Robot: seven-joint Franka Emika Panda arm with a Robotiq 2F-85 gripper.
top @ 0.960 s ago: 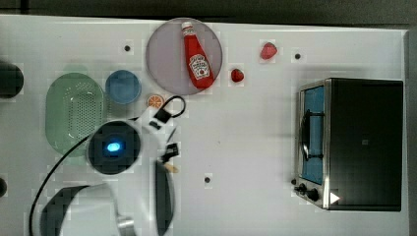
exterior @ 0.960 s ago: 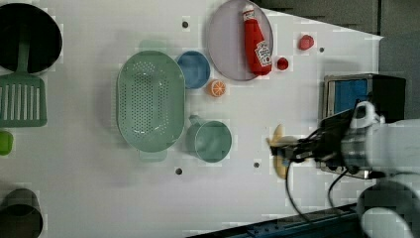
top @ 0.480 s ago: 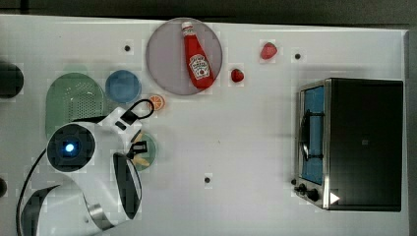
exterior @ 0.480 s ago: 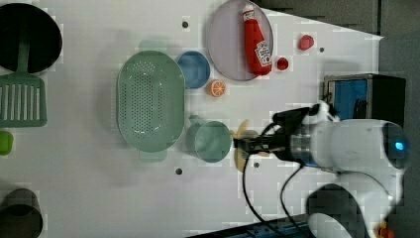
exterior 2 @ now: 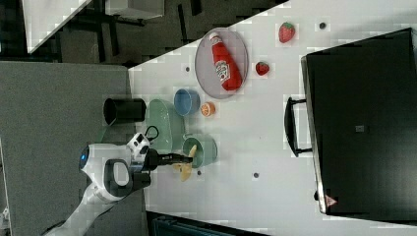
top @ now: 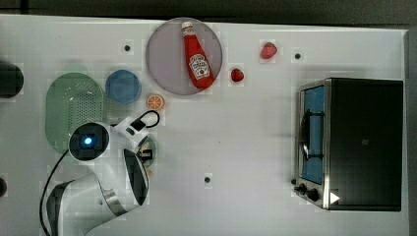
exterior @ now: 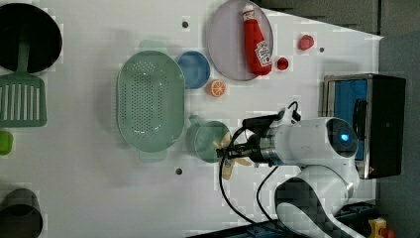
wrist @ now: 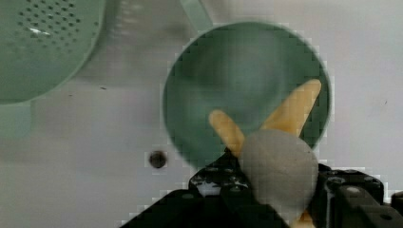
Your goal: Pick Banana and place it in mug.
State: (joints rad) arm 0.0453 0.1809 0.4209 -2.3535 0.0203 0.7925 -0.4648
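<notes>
While I hold the banana (wrist: 290,111) pinched in my hand (exterior: 229,152), its short fingers fan out over the near rim of the mug (wrist: 228,80), some above the hollow and, in the left view and the right view, one or two still hanging past the rim over the tabletop (top: 246,147). I judge the placing step to be on, and to do it well I would carry the bunch further toward the middle of the mouth before letting my grip widen, so that no curved tip catches the lip and tips the lot outside. The bunch looks smaller than the opening, so it should drop in whole if centred; low and level seems safer than a release from height, since a light toy may bounce. The banana is pale yellow-cream, smooth and matt, each finger blunt and gently bent. The mug is round, muted teal-green, with a smooth bare inside and a small pale handle stub pointing toward the colander (exterior: 150,99), which is pale green, oval and pricked with rows of holes. The tabletop is flat, white and plain, so anything that misses would likely skid.
</notes>
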